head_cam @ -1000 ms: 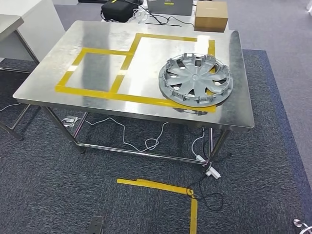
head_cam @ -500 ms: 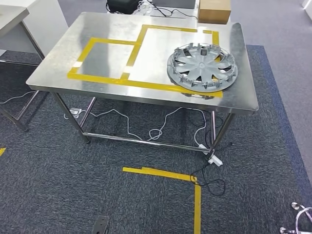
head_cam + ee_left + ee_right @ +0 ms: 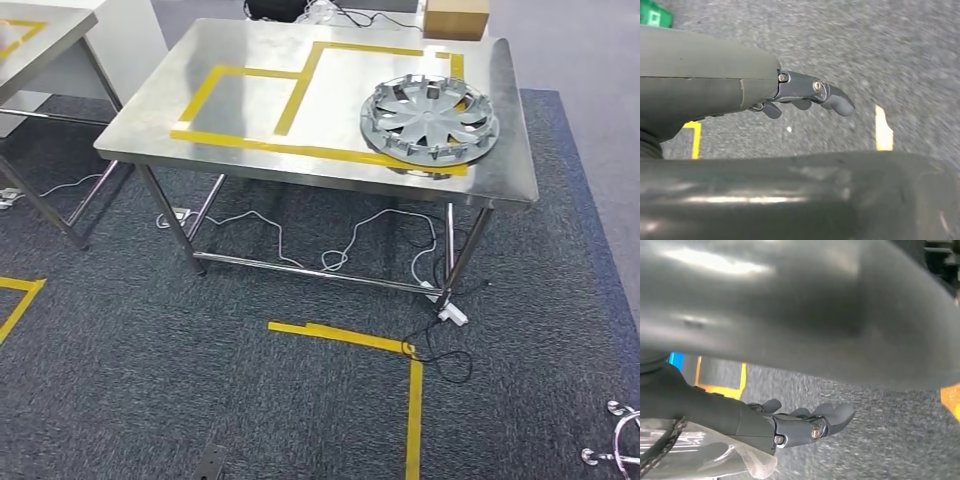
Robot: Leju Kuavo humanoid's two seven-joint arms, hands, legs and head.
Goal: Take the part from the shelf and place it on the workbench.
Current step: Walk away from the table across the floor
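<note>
Head view: cardboard box [image 3: 456, 17] behind wheel cover [image 3: 429, 122] on workbench [image 3: 226, 155]; left hand [image 3: 806, 97] and right hand [image 3: 802, 422] empty, fingers extended.

workbench [image 3: 226, 150]: glossy brushed steel | part [image 3: 428, 122]: matt grey plastic | carpet [image 3: 151, 380]: rough dark pile

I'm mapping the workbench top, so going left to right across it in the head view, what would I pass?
Smaller yellow tape square → larger yellow tape rectangle → grey hubcap, lying flat over that rectangle's right end → bare steel edge of the workbench.
</note>
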